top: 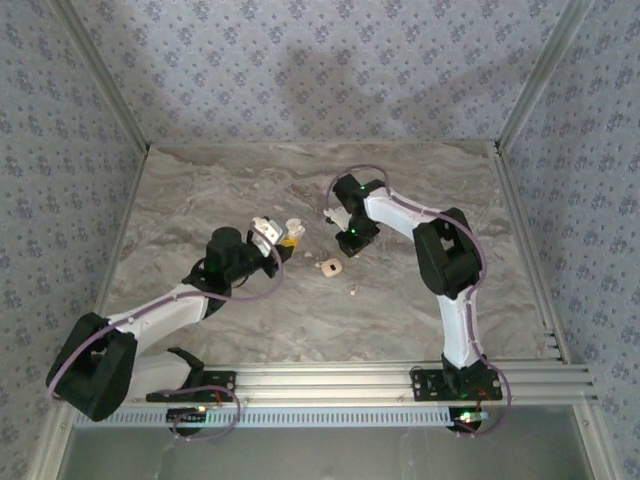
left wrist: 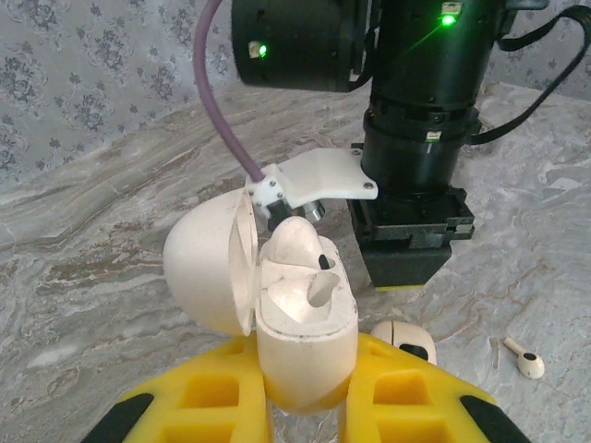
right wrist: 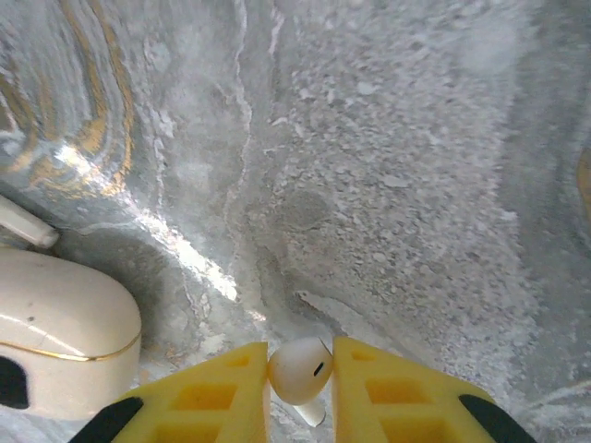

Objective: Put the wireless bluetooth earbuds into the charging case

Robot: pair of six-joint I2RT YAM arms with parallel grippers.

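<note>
**Bud pinched, open case waiting alongside**

From above, the left gripper (top: 287,240) is clamped on the case (top: 293,228) over the marbled table (top: 430,190). The right gripper (top: 348,248) points down just beside it, on the case's right. A peach piece (top: 330,267) lies near them both. A second bud (top: 353,291) lies loose a little closer to the arm bases, apart from either gripper.

From the left wrist, the yellow fingers (left wrist: 212,397) pinch the case by its base. It stands upright with its mouth up and its lid swung open to the left. One socket looks hollow. A pale lump sits in the other, and I can't tell whether that is a bud. The right arm's black wrist hangs just behind the case.

From the right wrist, the pads are closed on a bud (right wrist: 300,367), round head between them and stem roughly level. Whether it touches the table I can't tell.

The peach piece lies close on the right gripper's left. The stem's long axis looks near level, unlike the sockets, so I'd expect a lift, a turn, a short sideways carry over the mouth, then a straight drop.
</note>
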